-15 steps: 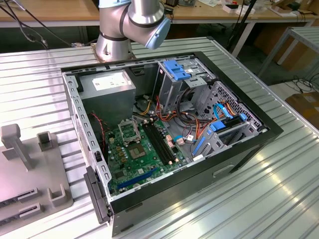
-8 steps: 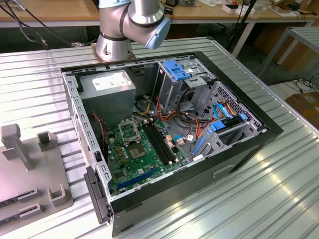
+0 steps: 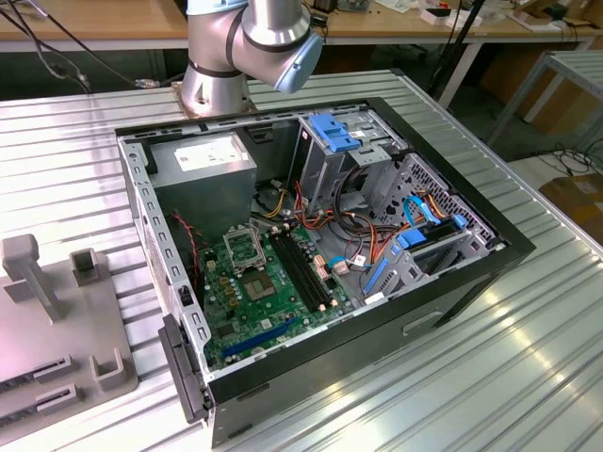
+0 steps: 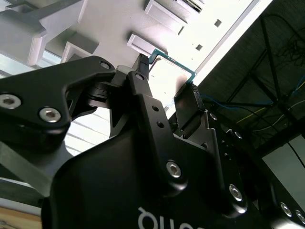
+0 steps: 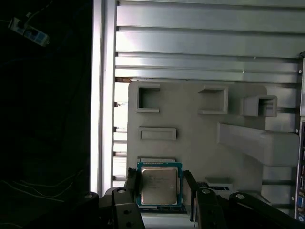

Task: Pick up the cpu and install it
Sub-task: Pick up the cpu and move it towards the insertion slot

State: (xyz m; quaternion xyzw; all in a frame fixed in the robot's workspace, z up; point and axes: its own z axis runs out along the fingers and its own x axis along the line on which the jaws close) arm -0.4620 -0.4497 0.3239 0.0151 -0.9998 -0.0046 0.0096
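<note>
The cpu (image 5: 159,185) is a small flat square with a silvery face and a green rim. My gripper (image 5: 160,188) is shut on it, one black finger (image 5: 133,183) against each opposite edge. I hold it over the pale grey holder plate (image 5: 190,133) with its raised pockets. In the second wrist view the cpu (image 4: 171,76) sits with its silvery face in view between the fingertips (image 4: 141,63) of the gripper (image 4: 167,76). In the exterior view the green board (image 3: 268,297) lies inside the open computer case (image 3: 471,273), with the metal-framed socket (image 3: 243,247) near its far end.
The arm's base (image 3: 215,80) stands on the ribbed metal table (image 3: 528,358) behind the case. The grey holder plate (image 3: 57,330) lies at the exterior view's left. Drive cages, blue latches and cable bundles (image 3: 377,235) fill the case's far and right side.
</note>
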